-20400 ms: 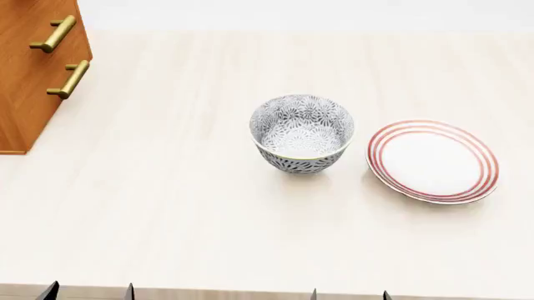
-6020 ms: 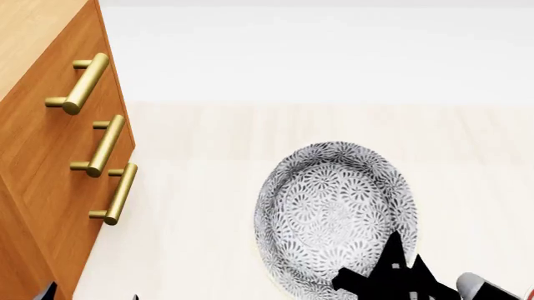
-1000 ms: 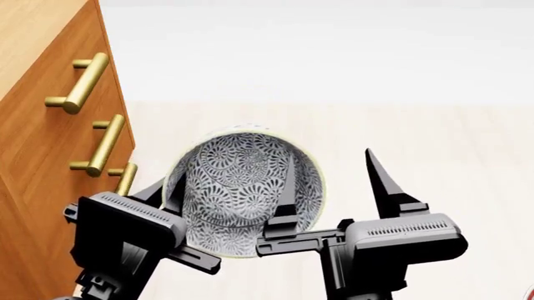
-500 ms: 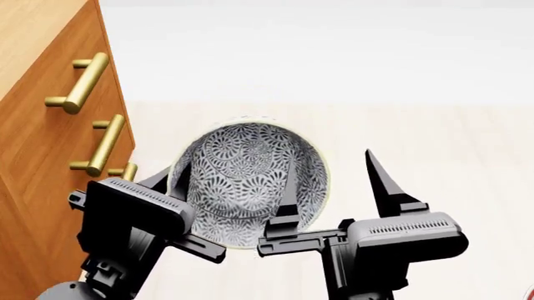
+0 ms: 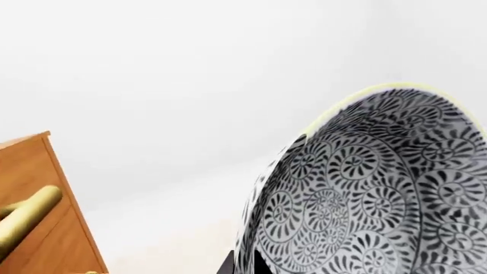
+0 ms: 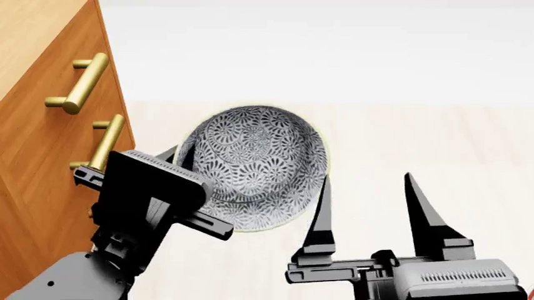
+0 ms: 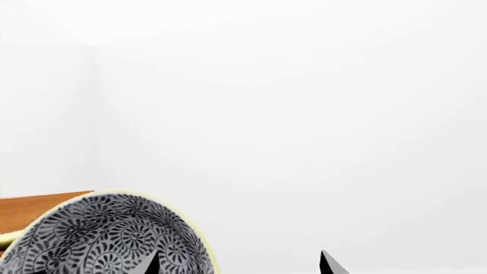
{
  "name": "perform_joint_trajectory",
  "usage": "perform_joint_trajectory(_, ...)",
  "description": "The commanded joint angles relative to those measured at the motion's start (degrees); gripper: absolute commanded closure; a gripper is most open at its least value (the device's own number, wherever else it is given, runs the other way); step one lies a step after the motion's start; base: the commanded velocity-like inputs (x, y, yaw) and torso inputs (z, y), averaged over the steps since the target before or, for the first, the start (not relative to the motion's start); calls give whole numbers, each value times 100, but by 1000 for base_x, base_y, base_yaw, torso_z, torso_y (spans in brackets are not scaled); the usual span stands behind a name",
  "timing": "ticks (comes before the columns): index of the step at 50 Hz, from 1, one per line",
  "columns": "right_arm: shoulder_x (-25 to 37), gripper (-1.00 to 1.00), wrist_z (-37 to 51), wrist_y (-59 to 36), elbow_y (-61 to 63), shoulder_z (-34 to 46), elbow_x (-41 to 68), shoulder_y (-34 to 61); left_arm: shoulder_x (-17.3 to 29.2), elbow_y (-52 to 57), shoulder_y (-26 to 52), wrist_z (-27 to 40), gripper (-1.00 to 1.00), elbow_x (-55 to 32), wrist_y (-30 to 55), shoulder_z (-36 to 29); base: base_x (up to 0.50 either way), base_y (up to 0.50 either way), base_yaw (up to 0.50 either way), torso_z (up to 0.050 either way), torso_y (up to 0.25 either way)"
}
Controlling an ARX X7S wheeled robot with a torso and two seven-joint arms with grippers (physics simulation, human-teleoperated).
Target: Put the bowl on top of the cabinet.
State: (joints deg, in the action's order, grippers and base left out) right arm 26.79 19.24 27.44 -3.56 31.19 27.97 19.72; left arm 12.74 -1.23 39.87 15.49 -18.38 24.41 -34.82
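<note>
Grey-black floral pattern fills the middle of the head view, where the bowl (image 6: 254, 165) hangs tipped on its side, its pale rim turned toward the camera and its base facing away, lifted off the pale worktop (image 6: 417, 144). The left pincer (image 6: 179, 164) is pinching the bowl's wall at the centre left of the frame, one finger outside the pattern and the other apparently inside; the left wrist view shows the patterned wall (image 5: 365, 200) filling its lower right. The right pincer (image 6: 367, 206) sits in the lower right of the head view, fingers spread wide with nothing between them, just beside the bowl but not gripping it. The cabinet (image 6: 42, 150) rises along the left edge, its brass handles (image 6: 84, 81) showing and its top running out of the upper left corner. The carry step seems to be in hand: the bowl is up but not yet over the cabinet. The next move likely calls for raising it above the cabinet's top, shifting it toward the left of the frame, and levelling it before release
</note>
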Motion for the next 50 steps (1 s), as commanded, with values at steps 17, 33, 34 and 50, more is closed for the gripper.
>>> perform_joint_trajectory(17,39,-100,-429,2204,-325,-618,799,-1454,104,760,957,-353,100,-244,1169,-206,0,0,0,0,0)
perform_joint_trajectory(33,-148,-100,-696,2600,-626,-851,1157,-1597,-95,1703,2253,-230,100,-617,2898,-199,0,0,0,0,1)
perform_joint_trajectory(34,-147,-100,-712,2589,-619,-849,1184,-1592,-155,1732,2342,-246,100,-748,3078,-105,0,0,0,0,0)
perform_joint_trajectory(50,-167,-100,-632,2577,-422,-975,998,-1740,-759,577,3472,-472,100,-1311,3730,581,0,0,0,1,1)
